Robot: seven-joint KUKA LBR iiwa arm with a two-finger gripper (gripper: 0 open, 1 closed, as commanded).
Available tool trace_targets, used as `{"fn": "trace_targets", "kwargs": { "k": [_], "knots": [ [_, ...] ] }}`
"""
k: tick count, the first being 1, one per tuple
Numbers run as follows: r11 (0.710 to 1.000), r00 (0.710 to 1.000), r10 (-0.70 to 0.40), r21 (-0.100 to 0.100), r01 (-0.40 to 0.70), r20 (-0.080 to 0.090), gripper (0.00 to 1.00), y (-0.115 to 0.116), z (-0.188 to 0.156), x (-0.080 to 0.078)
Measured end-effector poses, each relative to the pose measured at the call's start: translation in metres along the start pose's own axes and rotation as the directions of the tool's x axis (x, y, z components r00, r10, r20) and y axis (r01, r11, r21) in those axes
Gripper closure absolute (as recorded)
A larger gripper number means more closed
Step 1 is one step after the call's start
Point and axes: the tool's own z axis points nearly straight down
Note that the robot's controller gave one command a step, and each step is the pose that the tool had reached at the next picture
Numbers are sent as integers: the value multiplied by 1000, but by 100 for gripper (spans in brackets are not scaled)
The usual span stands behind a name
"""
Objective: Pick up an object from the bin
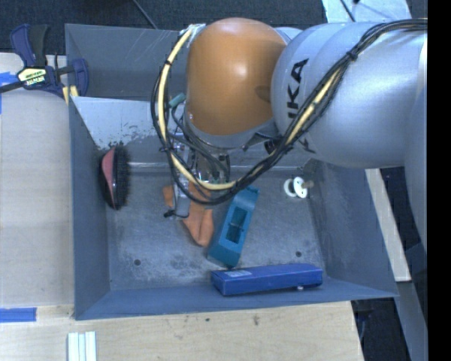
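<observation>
**Orange cover hides the claw above an orange lump**

The orange cover [233, 74] on the arm's wrist sits nearest you. It hides most of the claw [186, 201] beneath it, so you cannot tell whether the claw is wide or narrow. The claw hangs low in the middle of the bin [90, 232], at the upper end of an orange lump [201, 228] lying on the floor. Whether they touch cannot be judged.

The lump looks soft, light and floppy, perhaps rubber or cloth. Expect it to give and sag rather than slip. Take it across its thicker middle, not its thin top end.

A teal open box [235, 228] rests against the lump's right side, so closing there may drag it along. A long dark blue box [267, 279] lies by the near wall. A dark brush [114, 177] lies well apart at the left, and a small white ring [297, 188] at the right. The floor is scuffed grey metal and bare left of the lump, which is your room.
</observation>
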Motion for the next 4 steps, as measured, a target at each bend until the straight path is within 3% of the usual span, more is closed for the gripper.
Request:
{"fn": "trace_targets", "kwargs": {
  "k": [1, 2, 3, 4],
  "knots": [
    [1000, 1000, 3, -2, -3, 8, 0, -1, -5, -1],
    [998, 998, -59, -3, 59, 14, 0, -24, 40, -13],
    [997, 997, -82, -1, 82, 11, 0, -71, 108, -18],
    [997, 997, -77, 1, 77, -2, 0, -94, 127, -31]
  ]
}}
